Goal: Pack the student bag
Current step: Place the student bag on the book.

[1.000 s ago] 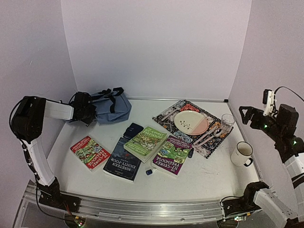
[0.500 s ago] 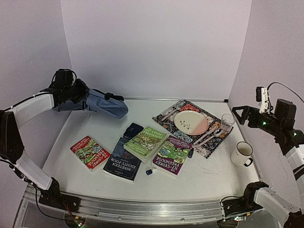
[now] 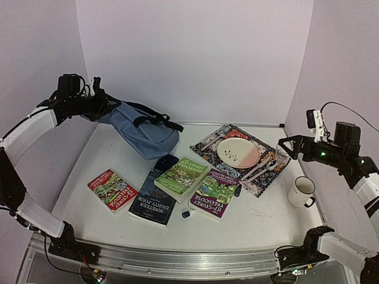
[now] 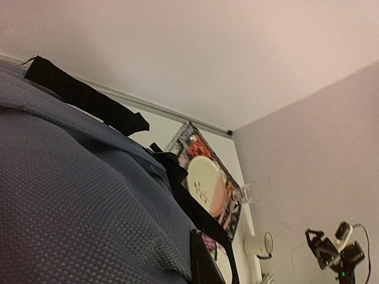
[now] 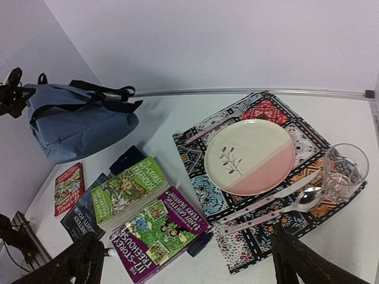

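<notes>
Left jaws: pinched almost closed on the top of the bag (image 3: 145,135), held up in the upper left of the top view. The bag slants down to the right from the grip; whether its low end touches the surface (image 3: 260,219) cannot be told. Black straps (image 3: 160,121) lie loose across it.

Right jaws: spread wide, holding nothing, in the air at the right edge, over the glass (image 5: 346,171), which they partly hide in the top view.

Left wrist view: grey-blue fabric fills the left and bottom, hiding the jaws; the plate (image 4: 204,180) is partly behind a strap.

Right wrist view: both fingers (image 5: 83,263) are cut off by the bottom edge.
</notes>
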